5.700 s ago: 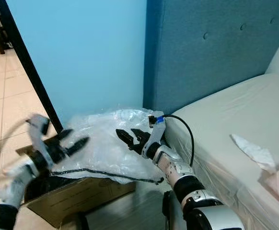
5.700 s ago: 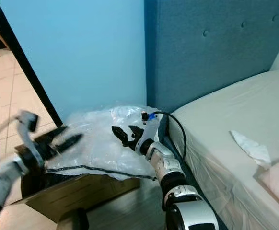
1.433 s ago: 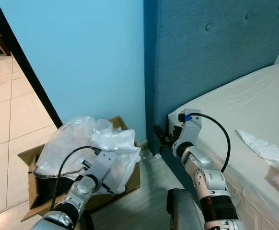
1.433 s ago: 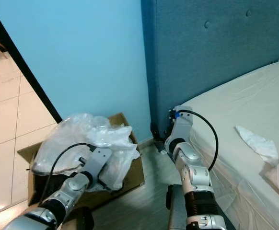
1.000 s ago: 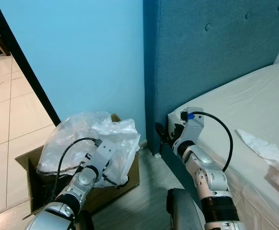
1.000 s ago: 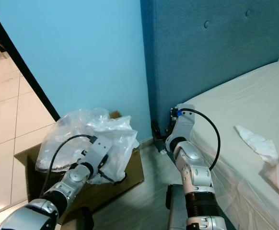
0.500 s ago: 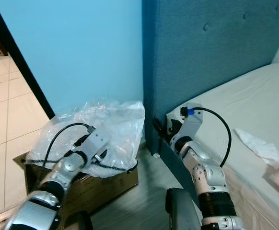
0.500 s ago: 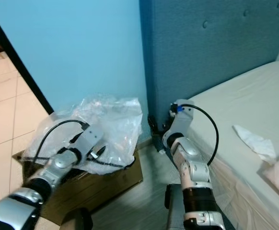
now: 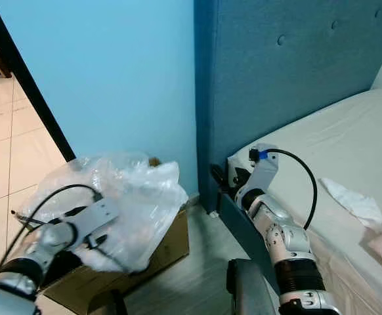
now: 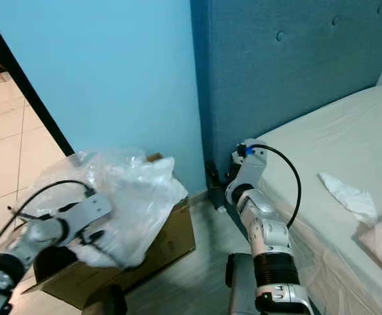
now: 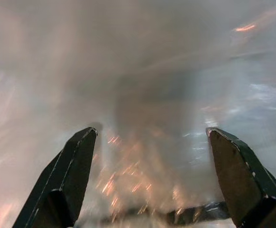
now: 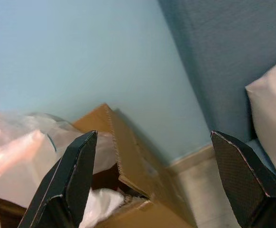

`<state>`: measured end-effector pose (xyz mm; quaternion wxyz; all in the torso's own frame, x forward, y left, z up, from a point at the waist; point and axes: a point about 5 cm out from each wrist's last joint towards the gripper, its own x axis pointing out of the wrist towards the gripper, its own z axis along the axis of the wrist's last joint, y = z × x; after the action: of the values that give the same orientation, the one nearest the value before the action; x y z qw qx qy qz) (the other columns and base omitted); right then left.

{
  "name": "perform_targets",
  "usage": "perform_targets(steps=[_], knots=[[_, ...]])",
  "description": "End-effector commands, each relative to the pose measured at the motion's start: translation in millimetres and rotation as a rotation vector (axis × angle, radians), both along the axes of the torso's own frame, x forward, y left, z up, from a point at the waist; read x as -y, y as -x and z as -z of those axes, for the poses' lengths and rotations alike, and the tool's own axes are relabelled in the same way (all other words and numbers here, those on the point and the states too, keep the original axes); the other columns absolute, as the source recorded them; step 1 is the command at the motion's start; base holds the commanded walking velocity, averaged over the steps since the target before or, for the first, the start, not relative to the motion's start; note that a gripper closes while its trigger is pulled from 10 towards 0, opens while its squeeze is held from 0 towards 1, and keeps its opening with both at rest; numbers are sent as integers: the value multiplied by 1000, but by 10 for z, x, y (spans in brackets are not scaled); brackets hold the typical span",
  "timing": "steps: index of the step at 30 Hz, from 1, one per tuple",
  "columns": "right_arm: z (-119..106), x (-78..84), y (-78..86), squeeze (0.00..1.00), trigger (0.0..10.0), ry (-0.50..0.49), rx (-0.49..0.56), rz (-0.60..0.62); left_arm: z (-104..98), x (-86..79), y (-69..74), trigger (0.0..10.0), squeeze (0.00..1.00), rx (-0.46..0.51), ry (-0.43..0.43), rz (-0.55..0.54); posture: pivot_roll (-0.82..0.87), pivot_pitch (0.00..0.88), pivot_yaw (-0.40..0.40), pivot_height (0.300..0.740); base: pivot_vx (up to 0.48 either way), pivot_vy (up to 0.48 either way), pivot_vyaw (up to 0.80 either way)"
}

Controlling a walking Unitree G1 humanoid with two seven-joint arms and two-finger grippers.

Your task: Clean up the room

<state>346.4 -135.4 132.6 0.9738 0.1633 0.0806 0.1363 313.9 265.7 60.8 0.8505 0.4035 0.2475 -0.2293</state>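
Observation:
A crumpled clear plastic bag (image 9: 122,200) lies heaped on an open cardboard box (image 9: 171,237) on the floor by the light-blue wall. My left gripper (image 11: 152,175) is open and pushed into the bag from the left side, with film lying beyond its bare fingers (image 11: 64,183). My right gripper (image 12: 154,185) is open and holds nothing. It hangs at the bed's corner (image 9: 221,177), pointing towards the box (image 12: 128,159) and apart from it. A crumpled white tissue (image 9: 352,203) lies on the bed.
The bed (image 9: 335,147) with its white sheet and blue padded headboard (image 9: 276,79) takes up the right. A black door frame (image 9: 30,79) slants at the left, with tiled floor (image 9: 0,147) beyond. Wood-look floor (image 9: 191,282) lies in front of the box.
My left arm has drawn back to the left and lower, and the bag has slumped down over the box. The right arm has moved sideways, away from the bag to the bed's corner.

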Motion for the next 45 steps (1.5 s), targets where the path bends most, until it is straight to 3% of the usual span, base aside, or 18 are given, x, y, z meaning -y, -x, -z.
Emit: perform_targets(steps=[1,9,11,15,16,21,22,24,25,27,29,31,33,38,39,41,44,45], knots=[[17,-48,-9,0,10000,-18,-2,-17,-99,-132,4,10000,0,13,2,-23,-67,41,27,468,0,0,0],[38,-70,-30,0,10000,-14,-7,-35,-468,-254,-24,10000,0,99,160,-9,-55,32,14,468,0,0,0],[43,-85,-48,0,10000,-10,-8,-43,-515,-111,-24,10000,0,127,312,31,-55,27,8,468,0,0,0],[44,-91,-57,0,10000,-11,-7,-46,-517,-28,-17,10000,0,134,390,46,-56,27,8,468,0,0,0],[43,-91,-57,0,10000,-13,-6,-48,-546,38,-10,10000,0,144,499,54,-60,24,6,468,0,0,0],[45,-86,-57,0,10000,-19,-4,-49,-604,88,25,10000,0,155,631,72,-63,22,6,468,0,0,0],[51,-76,-55,0,10000,-22,-5,-49,-622,30,38,10000,0,156,627,58,-65,21,5,468,0,0,0],[62,-55,-56,0,10000,-28,-8,-44,-659,-201,49,10000,0,161,485,-6,-63,19,3,468,0,0,0],[62,-55,-56,0,10000,-28,-8,-44,-659,-201,49,10000,0,161,485,-6,-63,19,3,468,0,0,0],[68,-53,-63,0,10000,-31,-10,-45,-777,-395,28,10000,0,221,365,-76,-60,18,1,468,0,0,0],[69,-56,-65,0,10000,-32,-10,-46,-822,-441,13,10000,0,249,338,-96,-60,18,1,468,0,0,0],[67,-73,-78,0,10000,-41,-7,-49,-1101,-560,-51,10000,0,413,328,-184,-57,15,-2,468,0,0,0],[67,-82,-86,0,10000,-42,-7,-50,-1254,-612,-62,10000,0,492,293,-214,-57,15,-2,468,0,0,0],[71,-79,-90,0,10000,-42,-9,-47,-1328,-607,-65,10000,0,513,294,-205,-59,15,-1,468,0,0,0],[82,-71,-90,0,10000,-42,-15,-42,-1340,-591,-68,10000,0,515,335,-199,-59,15,-1,468,0,0,0],[113,-50,-84,0,10000,-50,-24,-33,-1403,-519,-69,10000,0,544,537,-165,-61,13,0,468,0,0,0],[123,-45,-81,0,10000,-54,-26,-30,-1430,-490,-67,10000,0,556,611,-147,-61,13,0,468,0,0,0],[147,-36,-77,0,10000,-56,-31,-29,-1478,-422,-47,10000,0,567,766,-103,-61,9,-1,468,0,0,0]])
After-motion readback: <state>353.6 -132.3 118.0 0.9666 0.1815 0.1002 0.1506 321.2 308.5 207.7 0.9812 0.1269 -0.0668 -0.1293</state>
